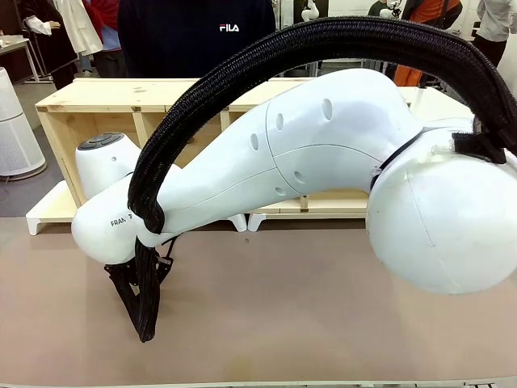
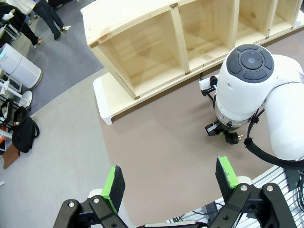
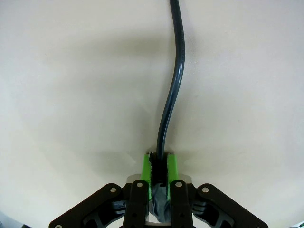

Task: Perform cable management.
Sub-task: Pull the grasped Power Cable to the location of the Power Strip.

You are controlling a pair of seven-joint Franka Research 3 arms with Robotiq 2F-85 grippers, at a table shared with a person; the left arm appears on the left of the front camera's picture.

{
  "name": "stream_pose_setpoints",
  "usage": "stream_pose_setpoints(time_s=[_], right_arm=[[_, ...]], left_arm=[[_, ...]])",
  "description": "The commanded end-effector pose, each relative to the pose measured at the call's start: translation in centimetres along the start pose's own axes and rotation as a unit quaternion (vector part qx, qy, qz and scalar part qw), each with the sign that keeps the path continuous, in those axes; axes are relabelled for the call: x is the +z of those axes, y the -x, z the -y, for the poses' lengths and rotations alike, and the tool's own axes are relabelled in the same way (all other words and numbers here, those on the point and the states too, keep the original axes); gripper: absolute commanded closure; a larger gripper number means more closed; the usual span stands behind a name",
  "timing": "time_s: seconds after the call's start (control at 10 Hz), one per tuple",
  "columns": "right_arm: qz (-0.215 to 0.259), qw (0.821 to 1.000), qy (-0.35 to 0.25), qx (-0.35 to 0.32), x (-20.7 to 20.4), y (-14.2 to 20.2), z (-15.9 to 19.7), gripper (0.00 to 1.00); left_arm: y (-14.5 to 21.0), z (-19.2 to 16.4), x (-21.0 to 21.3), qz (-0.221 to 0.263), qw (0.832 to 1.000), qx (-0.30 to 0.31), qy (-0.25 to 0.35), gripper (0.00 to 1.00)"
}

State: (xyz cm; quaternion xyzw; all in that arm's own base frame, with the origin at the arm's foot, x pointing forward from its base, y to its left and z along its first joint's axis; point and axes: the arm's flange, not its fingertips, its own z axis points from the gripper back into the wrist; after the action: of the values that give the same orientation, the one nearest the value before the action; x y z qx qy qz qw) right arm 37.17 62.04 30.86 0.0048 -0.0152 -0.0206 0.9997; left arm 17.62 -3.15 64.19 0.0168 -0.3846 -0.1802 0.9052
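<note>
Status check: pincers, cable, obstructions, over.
Left pincer open, high over table. Right pincer shut on cable. Right arm stays clear of left.

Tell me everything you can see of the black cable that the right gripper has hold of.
The cable is thin, round and glossy black, like smooth plastic sheathing. Its near part is clamped between the green pads of the right gripper, whose fingers are shut on it. From there it runs away in a gentle S-bend over the pale tabletop and passes out of the right wrist view at the top edge, so its far end is out of frame.
</note>
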Motion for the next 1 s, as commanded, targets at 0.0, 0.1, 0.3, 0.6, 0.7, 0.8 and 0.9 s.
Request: stream_pose_setpoints(time_s=[0.0,0.1,0.3,0.6,0.7,0.8,0.9], right_arm=[[0.007,1.000,0.003,0.005,0.0,0.0,0.0,1.00],[0.007,1.000,0.003,0.005,0.0,0.0,0.0,1.00],[0.007,1.000,0.003,0.005,0.0,0.0,0.0,1.00],[0.007,1.000,0.003,0.005,0.0,0.0,0.0,1.00],[0.000,1.000,0.000,0.000,0.0,0.0,0.0,0.85],[-0.001,1.000,0.003,0.000,0.6,0.4,-0.2,0.85],[0.001,1.000,0.014,-0.003,1.4,0.9,0.1,0.85]], left_arm=[[0.0,0.0,0.0,-0.001,1.000,-0.001,0.001,0.00],[0.0,0.0,0.0,-0.001,1.000,-0.001,0.001,0.00],[0.0,0.0,0.0,-0.001,1.000,-0.001,0.001,0.00],[0.0,0.0,0.0,-0.001,1.000,-0.001,0.001,0.00],[0.0,0.0,0.0,-0.001,1.000,-0.001,0.001,0.00],[0.0,0.0,0.0,-0.001,1.000,-0.001,0.001,0.00],[0.0,0.0,0.0,-0.001,1.000,-0.001,0.001,0.00]])
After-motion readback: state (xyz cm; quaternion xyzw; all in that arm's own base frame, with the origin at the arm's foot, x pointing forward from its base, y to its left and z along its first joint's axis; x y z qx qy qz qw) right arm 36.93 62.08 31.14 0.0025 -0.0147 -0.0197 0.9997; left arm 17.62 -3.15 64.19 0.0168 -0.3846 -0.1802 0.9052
